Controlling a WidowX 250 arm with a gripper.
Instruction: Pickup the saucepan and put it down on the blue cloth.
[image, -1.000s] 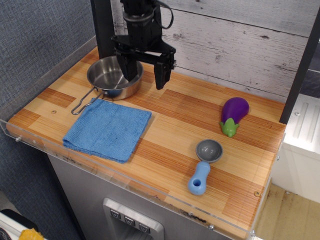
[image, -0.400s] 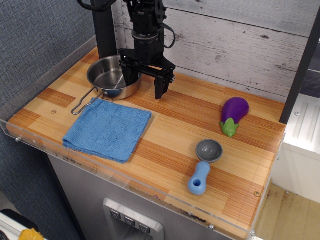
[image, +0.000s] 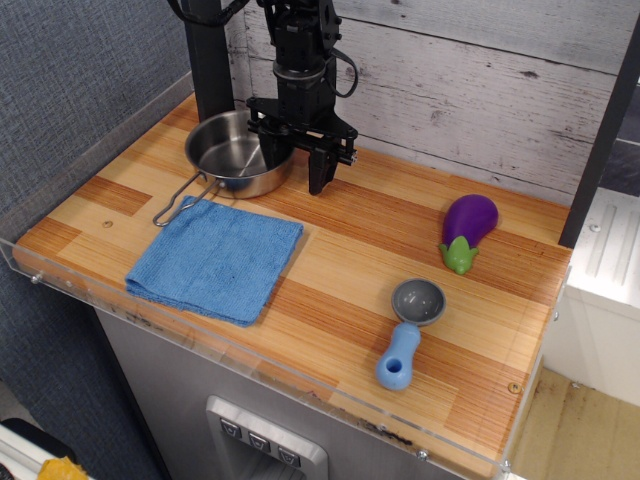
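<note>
In the single overhead view, the gripper straddles the right rim of the saucepan, 1 finger inside the bowl and 1 outside on the counter, jaws narrowed but not visibly clamped on the rim, so the grasp step is in hand. The pan sits at the back left with its wire handle reaching toward the blue cloth; next comes a firm pinch, a lift, and a short carry forward. Against the frame from 1 second ago, the gripper is lower and narrower, and the pan has shifted slightly right.
</note>
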